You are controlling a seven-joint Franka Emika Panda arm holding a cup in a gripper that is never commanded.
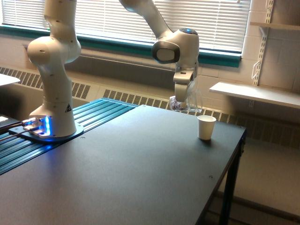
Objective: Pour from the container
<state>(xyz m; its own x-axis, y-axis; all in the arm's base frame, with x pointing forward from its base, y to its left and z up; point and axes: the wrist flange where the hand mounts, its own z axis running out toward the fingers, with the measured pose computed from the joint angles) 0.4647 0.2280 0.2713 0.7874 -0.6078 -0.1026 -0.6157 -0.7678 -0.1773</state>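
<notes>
My claw (183, 104) grips the clear cup (189, 100) in the air, barely tipped, with the white cup (206, 127) below and beside it, so pouring hasn't begun.

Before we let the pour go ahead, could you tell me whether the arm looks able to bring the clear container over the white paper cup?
Probably yes. The gripper holds the clear container in the air just to the exterior view's left of the white cup, with nothing between them.
</notes>
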